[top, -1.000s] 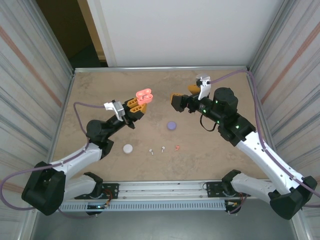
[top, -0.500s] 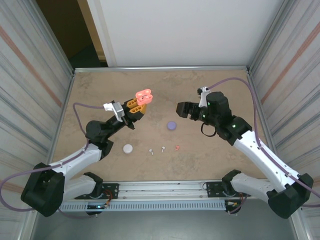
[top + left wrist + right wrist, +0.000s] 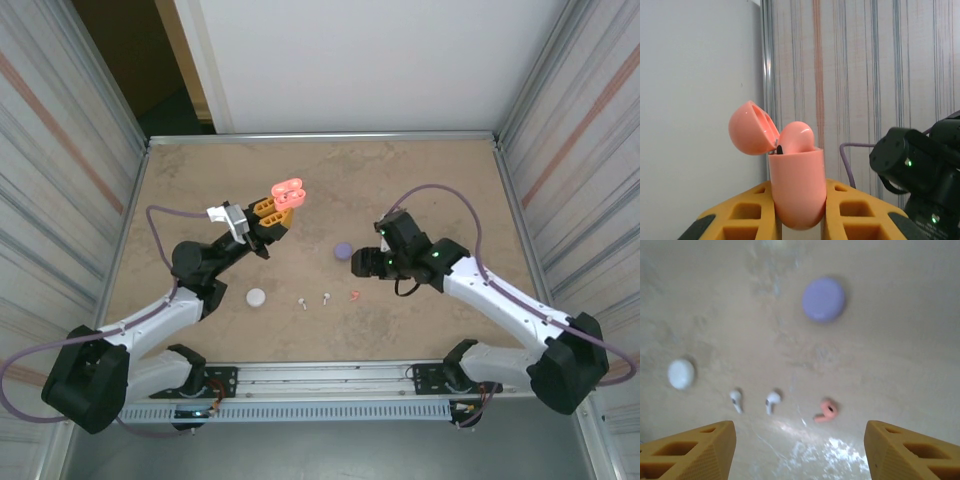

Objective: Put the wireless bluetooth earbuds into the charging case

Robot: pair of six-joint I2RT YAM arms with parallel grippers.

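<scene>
Earbuds lie loose on the table (image 3: 200, 180) toward 6 o'clock from its middle, in a short row close to the arms' edge. Two white earbuds (image 3: 301, 303) sit side by side without touching, and a coral earbud (image 3: 354, 295) lies at 3 o'clock of them. In the right wrist view the white earbuds (image 3: 736, 400) lie at 9 o'clock of the coral earbud (image 3: 827, 410), which rests curled on its side. A rounded white case (image 3: 256, 296) sits at 9 o'clock of the row, apart from it, and shows blurred in the wrist view (image 3: 681, 373). The right gripper (image 3: 358, 265) hangs over the table just at 12 o'clock of the coral earbud, its jaws only part open with nothing between them. In its own camera the right gripper (image 3: 800, 440) shows its yellow fingers (image 3: 690, 447) in the two bottom corners, the earbuds lying beyond them. A purple case (image 3: 343, 250) lies near the table's middle, just at 10 o'clock of that gripper, and at 12 o'clock of the coral earbud in the wrist view (image 3: 824, 299). Farther off, at 11 o'clock from the middle, the left gripper (image 3: 277, 208) is raised and clenched on the coral case (image 3: 288, 190). Its wrist view shows the left gripper (image 3: 795, 210) grasping the coral case (image 3: 795, 195) upright, the lid (image 3: 752, 127) swung open toward 10 o'clock. A seated earbud (image 3: 796, 136) stands out of the case's top.
</scene>
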